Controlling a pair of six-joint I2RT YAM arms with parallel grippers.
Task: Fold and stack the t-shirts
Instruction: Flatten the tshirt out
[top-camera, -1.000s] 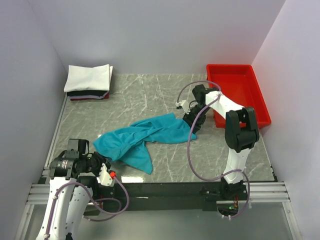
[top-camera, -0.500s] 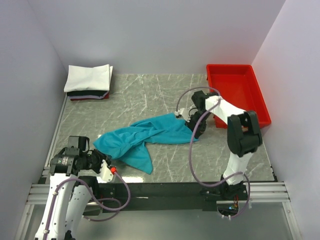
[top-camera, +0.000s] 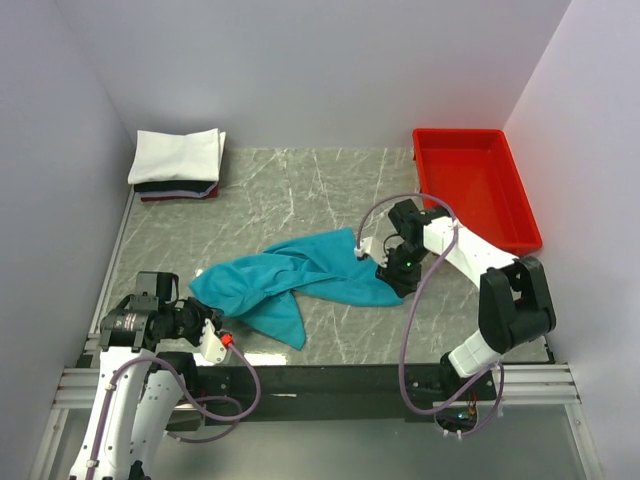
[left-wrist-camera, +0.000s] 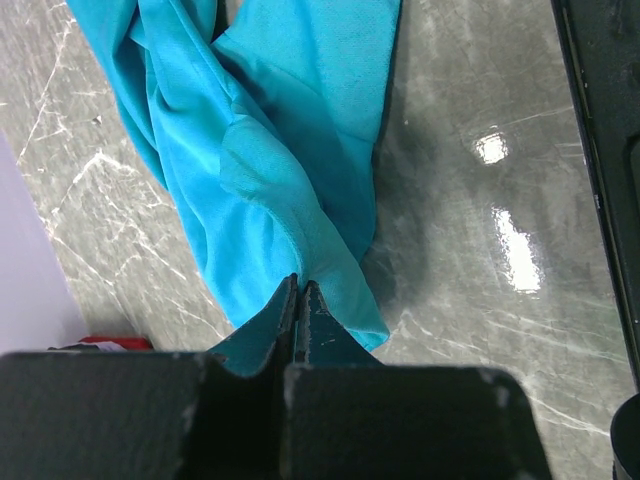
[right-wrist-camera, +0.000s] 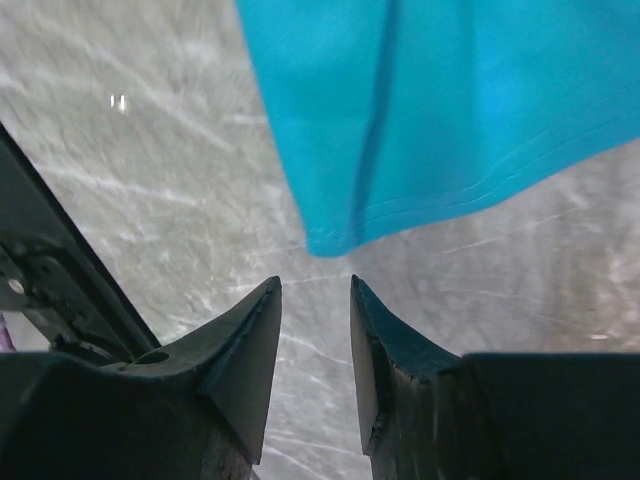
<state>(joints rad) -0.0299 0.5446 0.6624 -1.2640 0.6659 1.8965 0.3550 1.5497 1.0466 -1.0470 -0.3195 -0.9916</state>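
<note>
Flattening step: teal t-shirt (top-camera: 300, 275) crumpled, unfolded. R gripper (right-wrist-camera: 315, 284) jaws apart, empty, just short of hem. L gripper (left-wrist-camera: 300, 286) clenched, bit of t-shirt visibly pinched. Next, prob: nip hem corner, pull flat

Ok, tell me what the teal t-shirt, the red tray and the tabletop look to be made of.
Teal t-shirt: soft cloth, matte; it lies in folds and shows a stitched hem.
Red tray: probably moulded plastic, smooth; uniform colour, rounded rim.
Tabletop: grey marble look with white veins, polished, since lights mirror in it; real stone or printed laminate, I cannot tell.
</note>
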